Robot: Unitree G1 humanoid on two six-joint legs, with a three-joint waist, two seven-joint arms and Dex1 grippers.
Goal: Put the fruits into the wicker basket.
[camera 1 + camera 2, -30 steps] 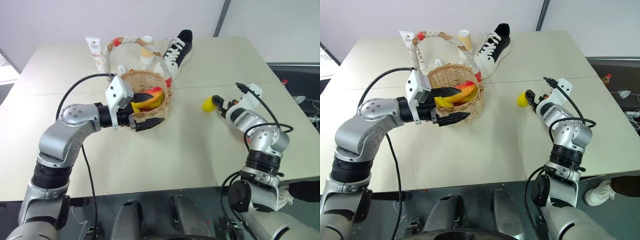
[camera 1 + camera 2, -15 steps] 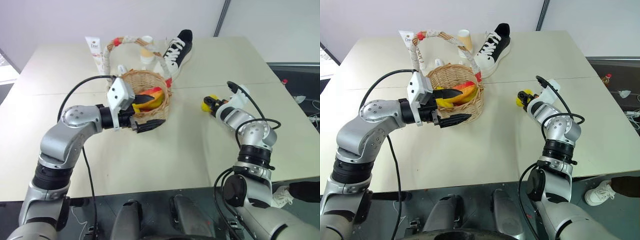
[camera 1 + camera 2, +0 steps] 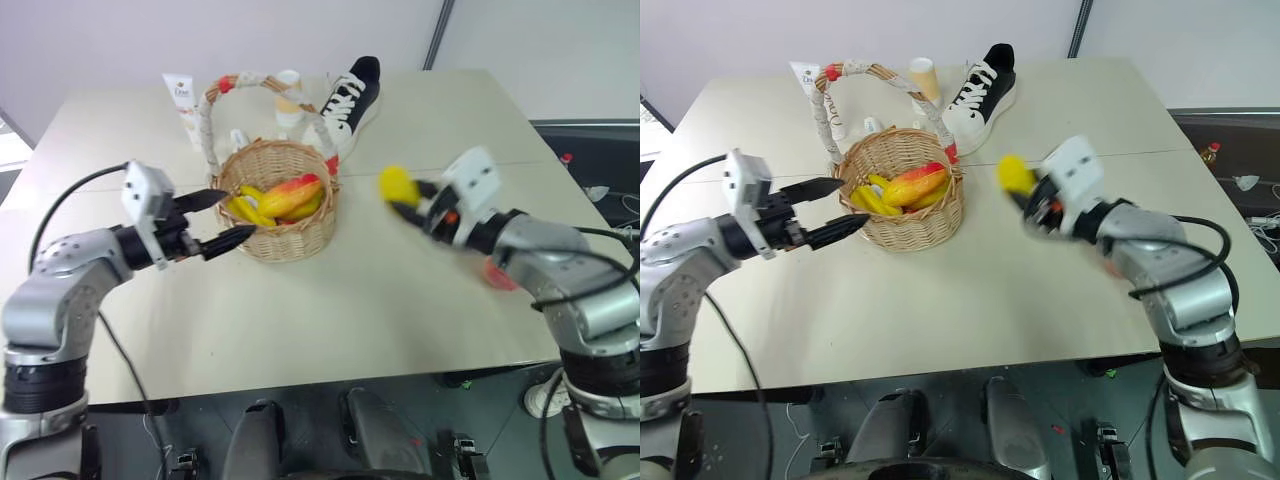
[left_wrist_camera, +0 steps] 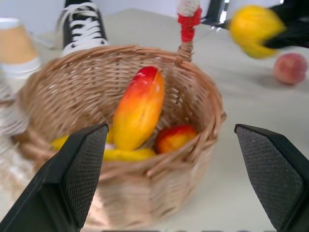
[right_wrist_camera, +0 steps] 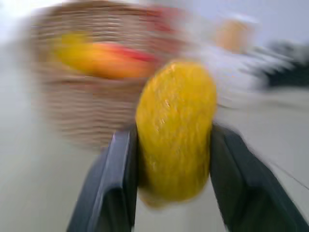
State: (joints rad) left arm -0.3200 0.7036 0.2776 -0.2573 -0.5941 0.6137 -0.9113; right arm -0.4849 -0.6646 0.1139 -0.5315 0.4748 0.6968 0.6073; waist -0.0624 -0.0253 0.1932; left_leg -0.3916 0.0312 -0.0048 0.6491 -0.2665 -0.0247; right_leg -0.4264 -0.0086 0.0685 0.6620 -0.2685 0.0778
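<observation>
The wicker basket [image 3: 290, 235] stands mid-table with a red-and-yellow mango [image 3: 291, 194], bananas [image 3: 243, 209] and a small red-yellow fruit [image 4: 175, 137] inside. My right gripper [image 3: 402, 198] is shut on the yellow lemon [image 3: 397, 183], held above the table to the right of the basket. A pinkish peach [image 4: 289, 68] lies on the table beyond it, partly hidden under my right forearm in the eye views. My left gripper [image 3: 233, 214] is open and empty, level, just left of the basket with its fingers pointing at the rim.
A black-and-white shoe [image 3: 351, 96], a paper cup [image 3: 289, 101] and a white tube [image 3: 181, 98] stand behind the basket. The basket's tall cloth-wrapped handle [image 3: 262, 80] arches over it. Bare table lies in front of the basket.
My right gripper closed on the lemon, lifted it off the table and carried it left toward the basket. My left gripper drew back from over the basket's rim to the basket's left side.
</observation>
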